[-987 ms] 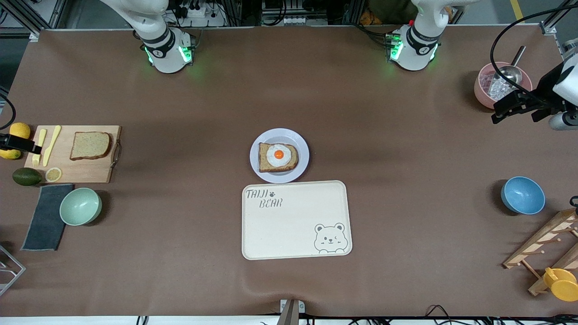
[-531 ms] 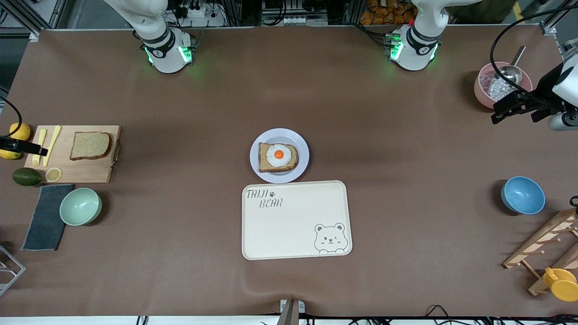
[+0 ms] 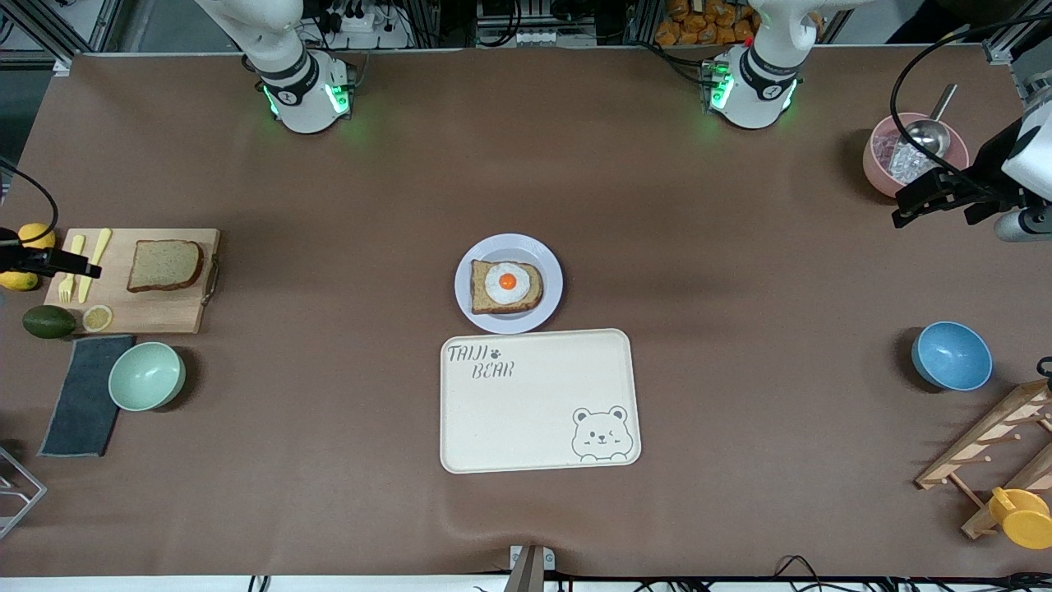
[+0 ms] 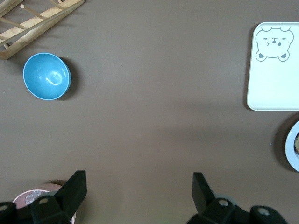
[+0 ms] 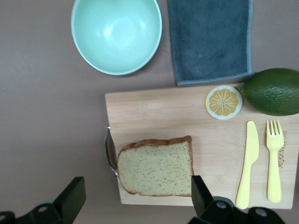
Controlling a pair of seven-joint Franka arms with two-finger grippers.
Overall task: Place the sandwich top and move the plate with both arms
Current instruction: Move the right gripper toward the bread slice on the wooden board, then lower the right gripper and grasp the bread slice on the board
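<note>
Right gripper (image 3: 82, 269) up in the air over the cutting board (image 3: 156, 308) at the right arm's end of the table, above the yellow fork (image 3: 67, 267) and knife (image 3: 93, 263), wrist pointing straight down, arm entering from the edge of the front view at about 9 o'clock. Fingers (image 5: 70, 198) spread wide apart, holding nothing, with the sandwich top (image 5: 156, 166) showing between them in the right wrist view.

Sandwich top (image 3: 164, 265) flat on the cutting board, at about 3 o'clock from the fork and knife, close to the board's metal handle (image 3: 212, 279). Lemon slice (image 3: 97, 317) at the board's corner nearer the front camera; avocado (image 3: 48, 321) just off the board beside it; green bowl (image 3: 146, 376) and grey cloth (image 3: 82, 395) nearer the camera.

Plate (image 3: 549, 267) mid-table, well apart from the board, carrying the egg-topped bread slice (image 3: 506, 285); cream bear tray (image 3: 538, 400) just beside it at 6 o'clock.

Left gripper (image 3: 925, 197) waiting up in the air at the left arm's end, over the pink bowl (image 3: 879, 160), wrist pointing down. Fingers (image 4: 74, 191) wide apart, empty. Blue bowl (image 3: 951, 355) at about 6 o'clock from it, wooden rack (image 3: 986, 452) nearer the camera.
</note>
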